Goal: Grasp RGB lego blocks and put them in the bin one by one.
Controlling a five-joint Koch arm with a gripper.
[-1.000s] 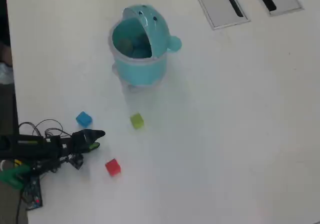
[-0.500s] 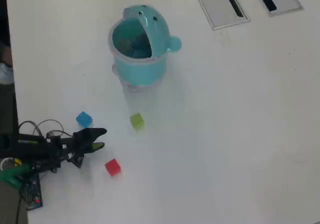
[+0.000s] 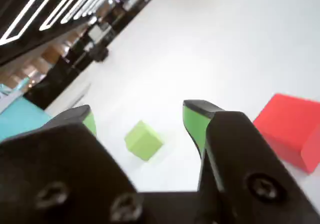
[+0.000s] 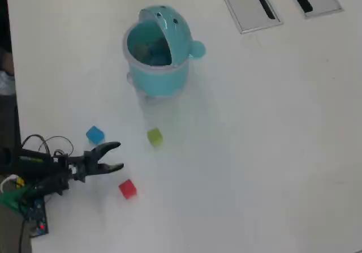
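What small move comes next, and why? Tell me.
Probably turn toward the red block. The gripper is open and empty, and the wrist view shows that block to the right of its jaws. All three blocks lie outside the bin.

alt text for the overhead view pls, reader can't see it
A small black robot arm's open gripper points at three blocks on a white table: blue, yellow-green, red. A turquoise bin stands beyond them, lid flipped open.

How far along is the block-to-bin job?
Nothing looks done: the red block, yellow-green block and blue block all sit on the table, apart from the bin, whose lid is flipped open. The gripper is open and empty among the blocks. All three remain.
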